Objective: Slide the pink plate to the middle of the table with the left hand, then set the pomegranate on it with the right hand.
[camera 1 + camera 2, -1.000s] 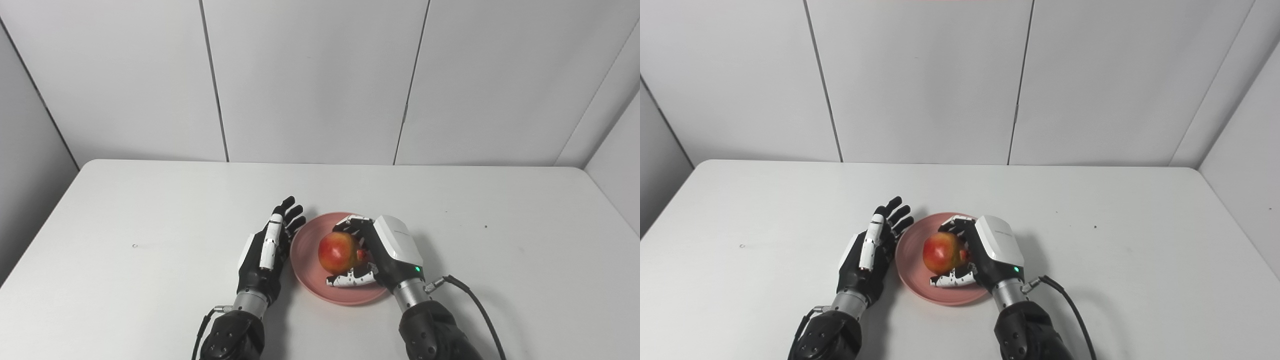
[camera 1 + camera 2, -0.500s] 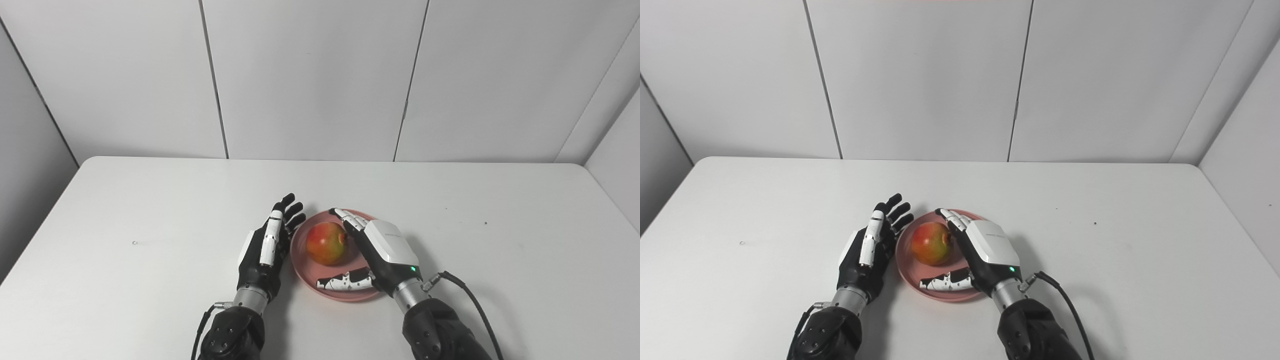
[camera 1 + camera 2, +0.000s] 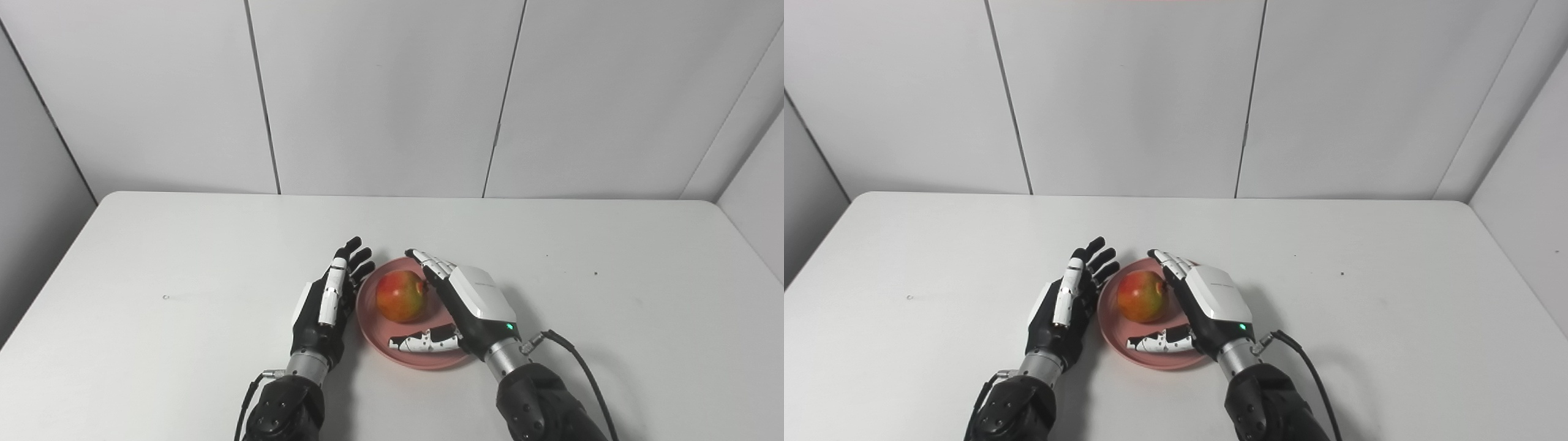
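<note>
Pale grey wall panels point(image 3: 380, 92), split by thin dark vertical seams, close in the back and both sides of the space. Below them a white table point(image 3: 153, 257) fills the view, matte and bare but for a few tiny dark specks. Near its middle, toward the front edge, sits the pink plate point(image 3: 373, 324), flat on the surface. The pomegranate point(image 3: 401, 296), red shading to yellow, rests on the plate's left half. The right hand point(image 3: 468, 306) hovers over the plate's right side with fingers straight and spread and thumb stretched along the near rim, released and just beside the fruit, grasping nothing. The left hand point(image 3: 324, 300) stands on edge just left of the plate, fingers extended, holding nothing. A black cable point(image 3: 582, 367) trails from the right wrist across the table.
</note>
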`<state>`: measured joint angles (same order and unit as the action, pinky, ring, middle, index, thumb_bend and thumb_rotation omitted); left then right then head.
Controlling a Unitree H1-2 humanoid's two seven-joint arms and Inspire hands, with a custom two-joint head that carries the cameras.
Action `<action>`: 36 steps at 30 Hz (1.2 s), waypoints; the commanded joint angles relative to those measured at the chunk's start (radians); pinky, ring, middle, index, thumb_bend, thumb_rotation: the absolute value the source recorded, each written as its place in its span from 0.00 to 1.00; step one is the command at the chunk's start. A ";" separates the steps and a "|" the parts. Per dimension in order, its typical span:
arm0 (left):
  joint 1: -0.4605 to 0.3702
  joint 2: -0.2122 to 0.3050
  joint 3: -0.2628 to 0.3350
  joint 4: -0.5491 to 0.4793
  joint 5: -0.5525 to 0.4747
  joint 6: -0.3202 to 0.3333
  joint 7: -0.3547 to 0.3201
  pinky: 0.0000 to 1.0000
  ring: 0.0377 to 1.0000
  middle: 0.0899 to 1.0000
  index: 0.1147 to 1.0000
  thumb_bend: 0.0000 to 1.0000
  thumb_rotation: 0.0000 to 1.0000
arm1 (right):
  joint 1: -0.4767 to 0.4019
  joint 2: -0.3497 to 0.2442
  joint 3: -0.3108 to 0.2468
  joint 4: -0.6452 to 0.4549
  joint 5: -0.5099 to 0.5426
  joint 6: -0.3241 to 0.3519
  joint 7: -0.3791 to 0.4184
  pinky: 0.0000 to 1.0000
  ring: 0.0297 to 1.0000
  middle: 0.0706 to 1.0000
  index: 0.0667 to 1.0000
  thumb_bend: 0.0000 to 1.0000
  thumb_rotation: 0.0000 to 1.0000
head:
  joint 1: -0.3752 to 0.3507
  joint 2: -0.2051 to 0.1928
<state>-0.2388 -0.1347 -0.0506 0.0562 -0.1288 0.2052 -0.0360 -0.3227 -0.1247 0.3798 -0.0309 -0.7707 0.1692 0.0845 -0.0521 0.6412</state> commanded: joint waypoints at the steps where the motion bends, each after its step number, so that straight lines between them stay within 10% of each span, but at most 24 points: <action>1: -0.019 -0.005 -0.006 -0.011 -0.004 0.002 -0.010 0.90 0.90 0.91 0.89 0.44 1.00 | -0.024 -0.001 -0.021 -0.056 0.006 -0.012 -0.015 0.87 0.92 0.92 0.92 0.90 0.41 | 0.000 -0.002; 22: -0.020 -0.008 0.003 -0.004 -0.010 -0.001 -0.007 0.90 0.89 0.90 0.88 0.44 1.00 | -0.021 0.024 -0.190 -0.248 0.130 -0.030 -0.064 0.83 0.90 0.92 0.91 0.93 0.46 | -0.011 -0.013; 36: -0.019 0.001 0.009 -0.001 -0.006 -0.012 -0.009 0.90 0.89 0.90 0.88 0.44 1.00 | 0.062 0.065 -0.329 -0.242 0.301 0.023 -0.072 0.81 0.88 0.90 0.90 0.82 0.91 | -0.025 -0.028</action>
<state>-0.2391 -0.1305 -0.0423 0.0566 -0.1345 0.2089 -0.0413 -0.2451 -0.0669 0.0613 -0.2575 -0.4896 0.1877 0.0305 -0.0782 0.6136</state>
